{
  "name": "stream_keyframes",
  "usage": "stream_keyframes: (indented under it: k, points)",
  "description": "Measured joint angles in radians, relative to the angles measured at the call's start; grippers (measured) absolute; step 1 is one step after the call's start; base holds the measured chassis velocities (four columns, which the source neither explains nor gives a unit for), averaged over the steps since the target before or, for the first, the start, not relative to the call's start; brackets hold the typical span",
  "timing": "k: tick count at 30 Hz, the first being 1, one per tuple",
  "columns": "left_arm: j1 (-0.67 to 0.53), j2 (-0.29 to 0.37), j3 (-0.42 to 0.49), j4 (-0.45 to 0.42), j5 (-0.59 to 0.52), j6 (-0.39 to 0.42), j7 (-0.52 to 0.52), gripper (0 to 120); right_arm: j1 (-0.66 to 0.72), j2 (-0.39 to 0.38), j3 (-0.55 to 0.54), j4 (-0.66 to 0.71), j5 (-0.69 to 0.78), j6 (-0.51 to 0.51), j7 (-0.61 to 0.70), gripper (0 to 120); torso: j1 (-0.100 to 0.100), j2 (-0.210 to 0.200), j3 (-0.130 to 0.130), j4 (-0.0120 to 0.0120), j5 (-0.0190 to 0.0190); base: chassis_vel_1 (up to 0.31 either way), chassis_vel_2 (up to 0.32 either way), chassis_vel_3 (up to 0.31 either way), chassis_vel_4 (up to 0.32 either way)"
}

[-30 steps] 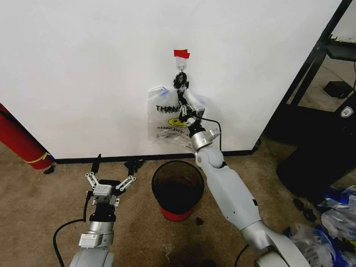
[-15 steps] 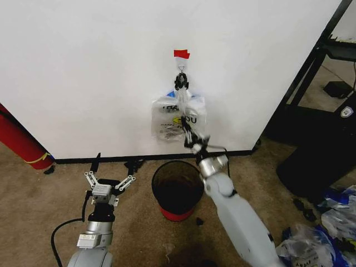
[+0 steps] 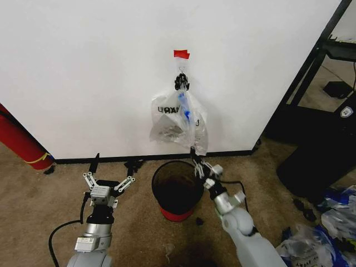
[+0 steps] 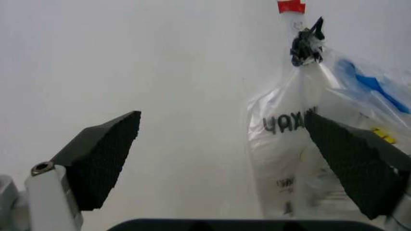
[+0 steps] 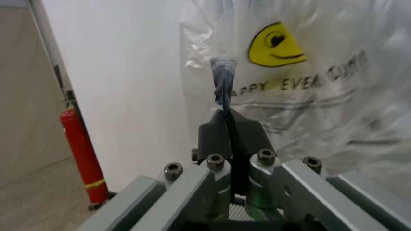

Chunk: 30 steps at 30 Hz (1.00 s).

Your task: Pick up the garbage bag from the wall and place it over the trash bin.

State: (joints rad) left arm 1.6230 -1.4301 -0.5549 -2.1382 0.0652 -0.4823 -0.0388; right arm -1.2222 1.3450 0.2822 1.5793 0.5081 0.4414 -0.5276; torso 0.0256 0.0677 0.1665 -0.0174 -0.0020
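Head view, garbage bag (image 3: 177,119) hanging on the wall (image 3: 83,72) above the trash bin (image 3: 177,189), my right gripper (image 3: 194,157) pinching its lower corner, left gripper (image 3: 107,182) spread, idle.

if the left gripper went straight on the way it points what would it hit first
Probably the wall. The left gripper, jaws open, faces bare wall between them; the garbage bag hangs toward one jaw and might brush it, though depth is unclear.

the left gripper (image 4: 244,159) is seen with its two dark pads spread wide apart. beyond them the garbage bag (image 4: 301,159) is hung on the wall (image 4: 128,57), knotted at a hook (image 4: 305,41) under red tape (image 4: 291,6).
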Motion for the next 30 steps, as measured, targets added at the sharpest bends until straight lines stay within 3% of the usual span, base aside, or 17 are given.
stream_keyframes:
  k: [12,30]
  points:
    - [-0.001,0.004,-0.005,-0.003,-0.002,-0.004,-0.008,100,-0.086,0.007,0.053,-0.017,0.003,0.068,-0.121,0,0.0,0.0,0.0,-0.0001,0.0001,0.0,0.0,0.0,0.0]
    - [-0.013,0.014,-0.001,0.012,-0.006,-0.006,-0.012,100,-0.105,-0.025,0.092,-0.066,0.033,0.09,-0.272,0,0.0,0.0,0.0,-0.0001,0.0,0.0,0.0,0.0,0.0]
